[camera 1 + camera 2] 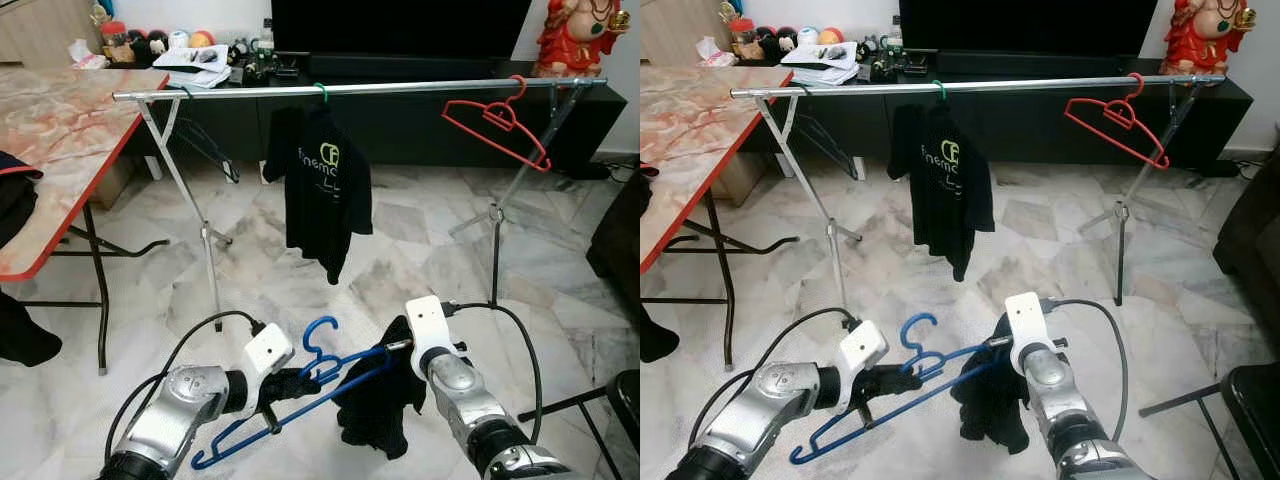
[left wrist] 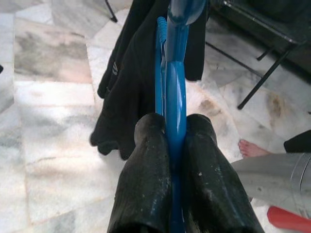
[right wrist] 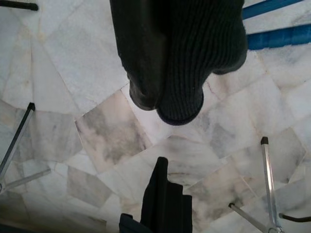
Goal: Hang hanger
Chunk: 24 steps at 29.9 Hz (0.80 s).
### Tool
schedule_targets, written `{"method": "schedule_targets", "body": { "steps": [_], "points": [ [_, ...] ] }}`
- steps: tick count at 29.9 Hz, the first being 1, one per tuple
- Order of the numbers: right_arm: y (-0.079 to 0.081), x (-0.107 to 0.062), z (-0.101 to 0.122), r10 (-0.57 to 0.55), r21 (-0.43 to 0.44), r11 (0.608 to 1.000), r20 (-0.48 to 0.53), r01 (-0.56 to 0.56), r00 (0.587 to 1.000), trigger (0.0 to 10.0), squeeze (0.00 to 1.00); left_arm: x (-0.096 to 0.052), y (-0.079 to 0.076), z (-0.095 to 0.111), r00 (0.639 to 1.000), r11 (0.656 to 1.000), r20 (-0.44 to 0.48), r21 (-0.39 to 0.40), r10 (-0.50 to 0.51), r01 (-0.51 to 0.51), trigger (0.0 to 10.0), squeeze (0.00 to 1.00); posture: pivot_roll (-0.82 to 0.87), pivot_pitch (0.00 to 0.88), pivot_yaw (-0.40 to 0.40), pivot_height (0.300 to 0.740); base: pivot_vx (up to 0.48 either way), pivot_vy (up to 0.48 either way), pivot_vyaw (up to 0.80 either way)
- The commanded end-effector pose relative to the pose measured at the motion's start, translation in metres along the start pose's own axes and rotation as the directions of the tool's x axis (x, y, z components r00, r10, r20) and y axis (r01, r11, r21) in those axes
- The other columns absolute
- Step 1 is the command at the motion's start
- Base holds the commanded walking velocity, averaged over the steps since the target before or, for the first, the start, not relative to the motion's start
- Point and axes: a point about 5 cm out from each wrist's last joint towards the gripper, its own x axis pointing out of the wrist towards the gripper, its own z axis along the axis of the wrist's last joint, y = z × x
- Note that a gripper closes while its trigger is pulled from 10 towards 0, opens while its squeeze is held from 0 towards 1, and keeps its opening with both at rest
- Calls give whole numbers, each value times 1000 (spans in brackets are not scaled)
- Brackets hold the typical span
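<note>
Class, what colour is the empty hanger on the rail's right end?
Red: the empty hanger hangs from the rail, clearest in the left eye view.

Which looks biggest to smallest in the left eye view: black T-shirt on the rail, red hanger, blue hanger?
1. Black T-shirt with pale print.
2. Blue plastic hanger, though it sits nearest the camera, so its rank is unsure.
3. Red plastic hanger.

Blue hanger (image 1: 300, 395): smooth glossy plastic.
Left gripper (image 2: 172, 145) fingers (image 2: 146, 184): matt black, slightly rough and scuffed, pressed on the blue hanger.
Dark garment (image 1: 378, 398): soft matt cloth, ribbed knit at the cuff.
Rail (image 1: 400, 88): shiny bare metal.
Black T-shirt (image 1: 318, 185): matt cloth with a pale print.
Red hanger (image 1: 497, 122): thin, smooth and glossy.
Floor (image 1: 420, 250): polished marble tiles, veined grey and white.
Table (image 1: 60, 130): glossy marbled top with a red edge.
Arms (image 1: 180, 400): brushed silver metal.
</note>
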Motion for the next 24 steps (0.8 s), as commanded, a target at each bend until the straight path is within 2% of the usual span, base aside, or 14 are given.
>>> {"method": "schedule_targets", "body": {
  "steps": [1, 4, 6, 9, 10, 15, 18, 24],
  "points": [
    [3, -1, -4, 5, 16, 1000, -10, -5, 1000, 10000, 0, -1, 0, 3, 999, 1000, 31, -18, -7, 8, 10000, 0, 26, 80, -1, 740, 0, 0, 0],
    [6, -2, -9, 8, 23, 1000, -25, -7, 1000, 10000, 0, 2, -6, 7, 997, 998, 69, -37, -39, 42, 10000, 0, 27, 81, -2, 740, 0, 0, 0],
    [6, -2, -9, 7, 27, 1000, -29, -6, 1000, 10000, 0, 4, -4, 8, 997, 1000, 73, -25, -16, 18, 10000, 0, 27, 81, -2, 740, 0, 0, 0],
    [4, -2, -9, -16, 55, 998, -33, 17, 999, 10000, 0, 8, 6, 9, 991, 994, 78, 5, 106, -107, 10000, 0, 27, 84, 1, 740, 0, 0, 0],
    [4, -2, -9, -18, 65, 998, -33, 20, 999, 10000, 0, 8, 7, 10, 990, 993, 81, 3, 115, -116, 10000, 0, 27, 84, 1, 740, 0, 0, 0],
    [1, -1, -2, -31, 142, 989, -17, 33, 999, 10000, 0, 8, 1, 8, 996, 999, 66, -4, 54, -54, 10000, 0, 28, 86, 4, 740, 0, 0, 0],
    [-3, 0, 9, -44, 201, 979, 16, 40, 999, 10000, 0, 8, 1, 7, 996, 998, 62, 5, 60, -60, 10000, 0, 25, 88, 4, 740, 0, 0, 0],
    [0, -1, 19, -11, 223, 975, 54, -1, 998, 10000, 0, 11, 0, 7, 997, 999, 62, 14, 51, -52, 10000, 0, 21, 92, 6, 740, 0, 0, 0]
  ]
}}
